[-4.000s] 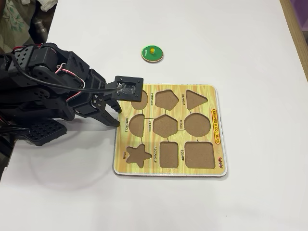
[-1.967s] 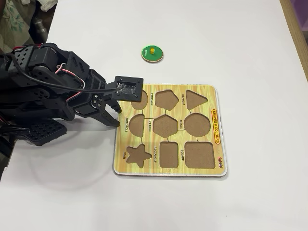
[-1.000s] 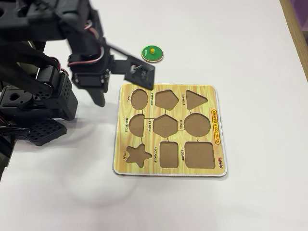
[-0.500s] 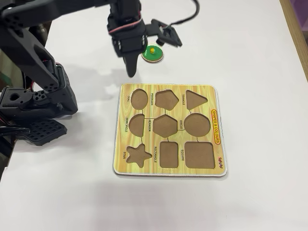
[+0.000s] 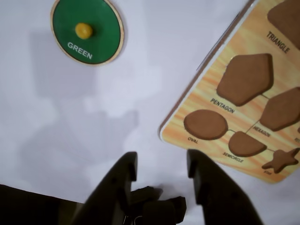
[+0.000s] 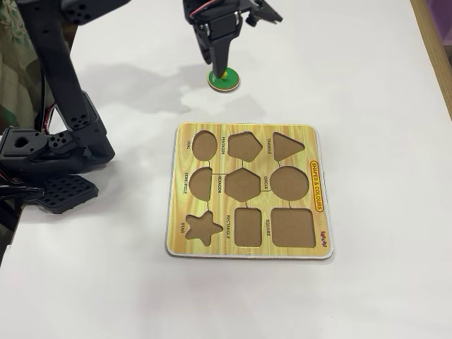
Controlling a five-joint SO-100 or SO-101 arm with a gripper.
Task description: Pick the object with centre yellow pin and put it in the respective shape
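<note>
**Pincer spread near the green disc, shape board apart**

In the wrist view, the pincer point(image 5: 161, 164) rises from the bottom edge with its two dark fingers spread, a clear gap of white tabletop point(image 5: 93, 108) between them and nothing held. The green disc point(image 5: 87, 31), a round piece with a wooden rim, the word GREEN printed on it and a yellow pin point(image 5: 83, 30) at its centre, lies flat on the tabletop at the upper left, well apart from the fingertips. At the right sits the shape board point(image 5: 206, 93), turned at an angle, with brown recesses labelled triangle, pentagon, hexagon, oval, semicircle and star. The oval recess point(image 5: 205, 124) is the one nearest the pincer. The pincer's shadow falls soft and grey on the tabletop between disc and fingers.

In the fixed view, the arm reaches from its black base point(image 6: 56, 152) at the left up and across the top of the frame, with the wrist bent so the pincer point(image 6: 220, 67) points steeply down near the green disc point(image 6: 223, 80). The tips seem to stand right at the yellow pin point(image 6: 224, 73), but they are above it and to one side, not touching it. The disc rests on the tabletop point(image 6: 367, 85) beyond the far edge of the shape board point(image 6: 248, 256), near it but not touching. All nine recesses on the board are empty, among them the round one point(image 6: 288, 181) at the middle right
</note>
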